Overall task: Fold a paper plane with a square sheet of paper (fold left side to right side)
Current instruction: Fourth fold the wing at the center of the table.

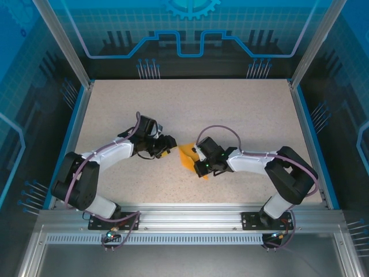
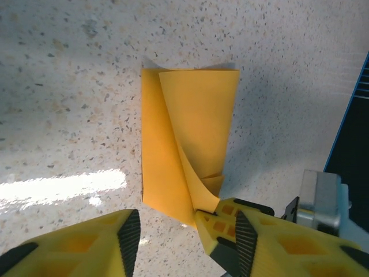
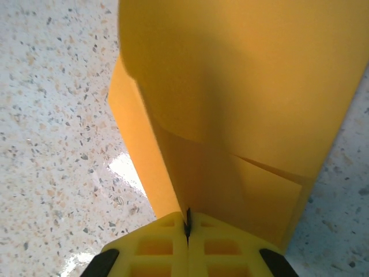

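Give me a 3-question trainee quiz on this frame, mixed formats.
1. True or false: the right gripper is shut on the orange paper.
2. Multiple choice: seen from its own wrist camera, the left gripper has its jaws A) pressed together, B) standing apart, C) hidden behind the paper.
3. Fill in: in the top view, the paper lies ____ the two grippers.
Key: 1 true; 2 B; 3 between.

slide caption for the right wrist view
Right claw shut on a flap of the folded orange paper, over the speckled table.
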Controlling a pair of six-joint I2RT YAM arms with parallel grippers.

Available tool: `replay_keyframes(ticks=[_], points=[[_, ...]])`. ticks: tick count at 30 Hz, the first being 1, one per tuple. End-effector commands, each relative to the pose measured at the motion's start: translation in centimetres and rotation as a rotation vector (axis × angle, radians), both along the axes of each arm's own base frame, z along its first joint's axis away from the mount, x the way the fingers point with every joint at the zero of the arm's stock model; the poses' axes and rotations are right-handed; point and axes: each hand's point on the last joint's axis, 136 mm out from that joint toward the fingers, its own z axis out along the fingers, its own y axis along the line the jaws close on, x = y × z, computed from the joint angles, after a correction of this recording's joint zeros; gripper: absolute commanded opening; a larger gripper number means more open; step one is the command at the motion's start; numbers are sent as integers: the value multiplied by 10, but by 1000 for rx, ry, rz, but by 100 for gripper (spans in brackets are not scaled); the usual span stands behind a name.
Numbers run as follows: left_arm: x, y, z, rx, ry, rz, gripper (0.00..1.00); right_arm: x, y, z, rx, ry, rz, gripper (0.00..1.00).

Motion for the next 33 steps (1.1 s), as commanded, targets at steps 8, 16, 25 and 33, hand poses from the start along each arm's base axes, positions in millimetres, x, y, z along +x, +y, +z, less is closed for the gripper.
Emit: replay_keyframes(ticks=[8,16,25,33], points=[[-8,-41,-20,-53,57,-111,47,1,12,19,255,86,-31,2],[-4,-64,-34,-46,83,-154,48,2,11,14,285,118,-56,3],[0,-69,-47,-17,109,-159,48,2,8,8,284,136,-85,8],[0,-67,-64,22,160,-146,53,1,8,1,287,163,-90,13]])
